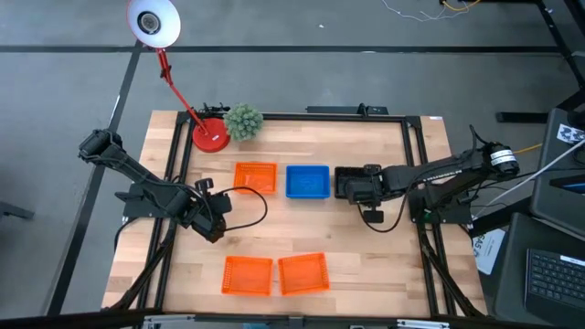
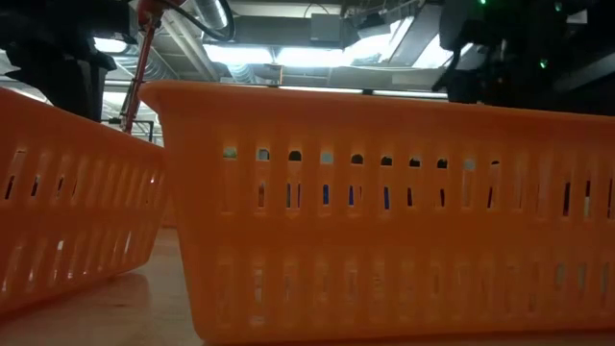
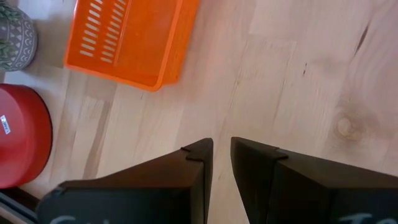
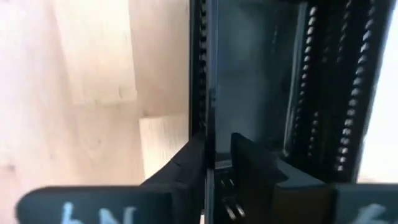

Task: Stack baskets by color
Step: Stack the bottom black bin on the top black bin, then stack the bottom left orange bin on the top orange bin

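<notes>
Overhead, a light wooden table (image 1: pixel 366 265) fills the middle of the scene, with a dark robot arm at each side. Three orange baskets are in view from above: one orange basket (image 1: pixel 255 177) sits in the middle row, and two more, a near-left orange basket (image 1: pixel 248 275) and a near-right orange basket (image 1: pixel 303 273), lie just beside each other close to the front edge. A blue basket (image 1: pixel 307 182) rests just to the right of the middle orange one, near it but apart. Right of the blue basket sits a black basket (image 1: pixel 348 182), largely covered by the right gripper (image 1: pixel 358 185). In the right wrist view this gripper's fingers (image 4: pixel 180 168) stand on either side of the black basket's dark perforated wall; they are opening to let go of it. The left gripper (image 1: pixel 216 227) hovers over bare wood at the left of the table, close to the middle orange basket. Its two dark fingers (image 3: pixel 198 163) stand slightly parted with a narrow gap, and nothing is between them. At the back left corner stand a red round lamp base (image 1: pixel 210 136) and a fuzzy green ball plant (image 1: pixel 243 121), just beside each other. From table height, the two front orange baskets fill the picture.
</notes>
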{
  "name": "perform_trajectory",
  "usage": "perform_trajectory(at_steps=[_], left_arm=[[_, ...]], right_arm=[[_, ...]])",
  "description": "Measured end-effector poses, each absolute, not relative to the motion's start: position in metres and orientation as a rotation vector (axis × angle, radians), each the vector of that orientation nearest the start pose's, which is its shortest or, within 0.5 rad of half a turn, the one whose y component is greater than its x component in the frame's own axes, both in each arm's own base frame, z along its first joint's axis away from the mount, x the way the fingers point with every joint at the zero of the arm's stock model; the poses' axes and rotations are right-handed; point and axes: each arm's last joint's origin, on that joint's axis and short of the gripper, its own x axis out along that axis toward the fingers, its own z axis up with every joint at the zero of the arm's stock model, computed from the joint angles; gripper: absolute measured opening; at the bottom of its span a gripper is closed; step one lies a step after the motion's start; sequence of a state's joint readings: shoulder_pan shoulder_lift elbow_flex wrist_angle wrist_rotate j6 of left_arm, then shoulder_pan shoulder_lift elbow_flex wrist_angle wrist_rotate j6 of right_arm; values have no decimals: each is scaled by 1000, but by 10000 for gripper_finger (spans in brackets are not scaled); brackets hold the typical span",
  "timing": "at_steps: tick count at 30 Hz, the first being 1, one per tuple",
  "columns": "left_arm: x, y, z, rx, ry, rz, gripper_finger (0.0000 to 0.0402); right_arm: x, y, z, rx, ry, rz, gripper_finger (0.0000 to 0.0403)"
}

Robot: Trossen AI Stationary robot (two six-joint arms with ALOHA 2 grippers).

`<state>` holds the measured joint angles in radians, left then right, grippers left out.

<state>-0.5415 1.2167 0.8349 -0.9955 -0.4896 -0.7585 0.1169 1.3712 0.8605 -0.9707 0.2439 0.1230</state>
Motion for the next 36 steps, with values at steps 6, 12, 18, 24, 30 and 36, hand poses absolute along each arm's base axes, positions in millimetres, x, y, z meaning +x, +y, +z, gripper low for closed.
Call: perform_trajectory(at_steps=[6,12,18,24,30,36], left_arm=[[176,-90,224,6,1100,393,49],[176,-90,224,8,1101,392,49],[178,-91,225,-9,1057,402,49],[214,-107,243,-234,740,213,49],[245,-114,239,-213,751,-83,49],[251,-123,206,-347,1024,-156,49]], right_arm=[[220,22,205,-84,1462,-125,99],[220,26,205,-6,1459,-138,103],[220,42,205,181,1472,-34,103],[211,75,207,503,1587,63,103],[201,99,207,456,1606,49,103],[193,114,206,370,1590,35,103]])
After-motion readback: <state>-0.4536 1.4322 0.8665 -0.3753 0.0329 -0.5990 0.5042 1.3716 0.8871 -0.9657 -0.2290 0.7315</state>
